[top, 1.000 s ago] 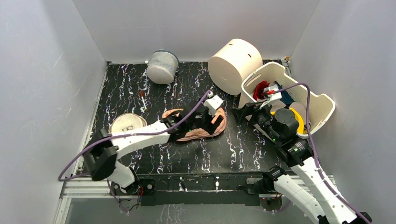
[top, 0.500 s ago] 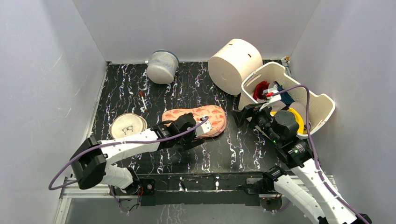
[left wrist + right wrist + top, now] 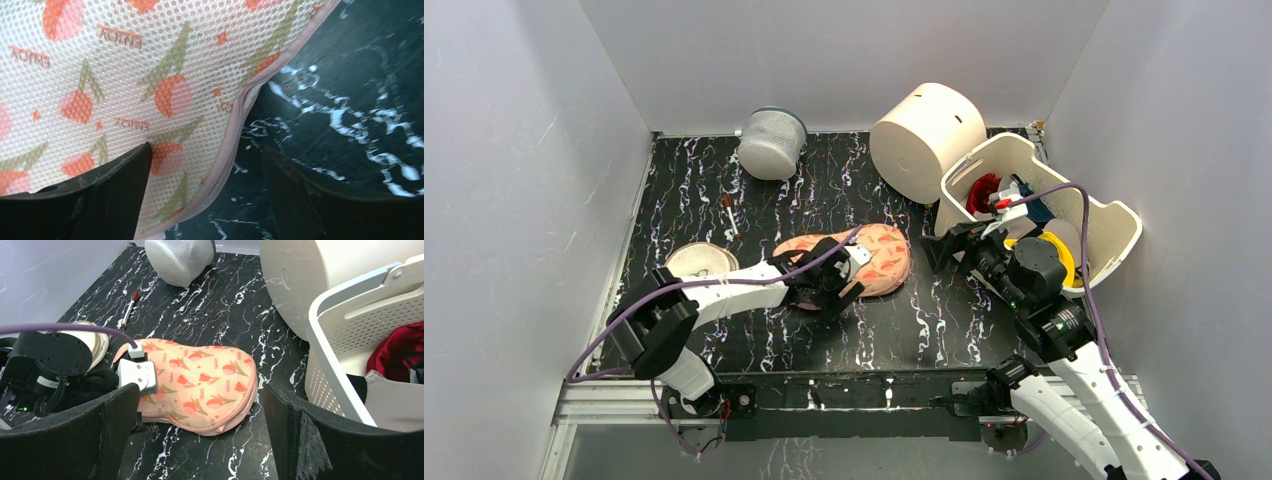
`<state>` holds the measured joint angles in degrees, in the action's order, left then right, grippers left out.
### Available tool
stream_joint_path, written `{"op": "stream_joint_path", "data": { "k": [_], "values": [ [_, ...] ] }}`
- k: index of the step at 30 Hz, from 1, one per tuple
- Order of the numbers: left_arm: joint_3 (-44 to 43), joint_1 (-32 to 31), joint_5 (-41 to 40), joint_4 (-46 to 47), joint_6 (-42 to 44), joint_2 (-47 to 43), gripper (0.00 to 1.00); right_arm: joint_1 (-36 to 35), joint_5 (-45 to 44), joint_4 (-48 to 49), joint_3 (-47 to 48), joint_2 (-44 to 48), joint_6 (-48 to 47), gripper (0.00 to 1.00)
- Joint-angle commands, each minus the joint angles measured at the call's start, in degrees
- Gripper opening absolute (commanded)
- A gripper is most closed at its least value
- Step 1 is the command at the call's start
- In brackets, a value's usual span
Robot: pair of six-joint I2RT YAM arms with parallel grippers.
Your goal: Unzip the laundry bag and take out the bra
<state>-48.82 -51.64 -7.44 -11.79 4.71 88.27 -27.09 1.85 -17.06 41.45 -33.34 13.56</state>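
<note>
The laundry bag [image 3: 869,255] lies flat on the black marbled table, salmon-orange mesh with red and green motifs and a pink zip seam round its edge [image 3: 235,135]. My left gripper [image 3: 836,288] is low at the bag's near edge, open. Its jaws straddle that seam [image 3: 205,155], one finger [image 3: 100,190] over the mesh and the other [image 3: 310,195] over bare table. My right gripper [image 3: 946,248] hovers open just right of the bag, which shows partly covered by my left gripper. The bra is hidden.
A white slatted basket [image 3: 1114,215] with red and yellow garments stands at the right, close to my right arm. A cream cylinder [image 3: 927,140] and a grey mesh cylinder [image 3: 772,142] are at the back. A beige disc [image 3: 694,260] and a pen [image 3: 728,213] lie left.
My left gripper has pulled back from above the bag's right lobe and dropped to its near edge. The bag, rumpled a second ago, now lies flat. The right arm has barely moved.
</note>
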Motion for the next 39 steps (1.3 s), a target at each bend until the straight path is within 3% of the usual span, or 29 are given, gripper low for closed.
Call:
{"op": "stream_joint_path", "data": {
  "k": [1,7,10,14,18,21,28,39],
  "values": [
    [-3.85,0.15,8.93,-2.67,-11.37,0.28,0.76,0.16,0.03,1.58,0.22,0.21,-0.42,0.92],
    [-2.74,0.13,18.43,2.88,-26.85,-3.31,0.72,0.12,-0.01,2.06,-0.27,-0.12,-0.35,0.92],
    [-2.54,0.03,16.51,4.39,-29.40,-6.00,0.72,0.13,0.11,2.03,-0.17,-0.56,-0.27,0.92],
    [-4.88,-1.71,6.91,-0.45,-23.31,-8.23,0.70,0.11,0.21,2.05,-0.31,-0.76,-0.28,0.92],
    [-11.01,-6.74,-5.06,-11.18,-16.78,-3.87,0.64,0.16,-0.02,1.95,-0.41,-0.78,-0.07,0.93],
    [-13.74,-10.05,-9.46,-14.41,-15.18,-0.48,0.63,0.12,-0.46,1.99,-0.66,-0.52,0.14,0.93],
    [-14.58,-12.93,-12.74,-11.80,-14.78,4.13,0.63,0.11,-0.48,1.63,-0.61,-0.32,0.39,0.92],
    [-14.67,-13.00,-14.21,-10.56,-13.77,7.85,0.41,0.18,-0.72,1.16,-0.84,0.04,0.25,0.93]
  ]
}}
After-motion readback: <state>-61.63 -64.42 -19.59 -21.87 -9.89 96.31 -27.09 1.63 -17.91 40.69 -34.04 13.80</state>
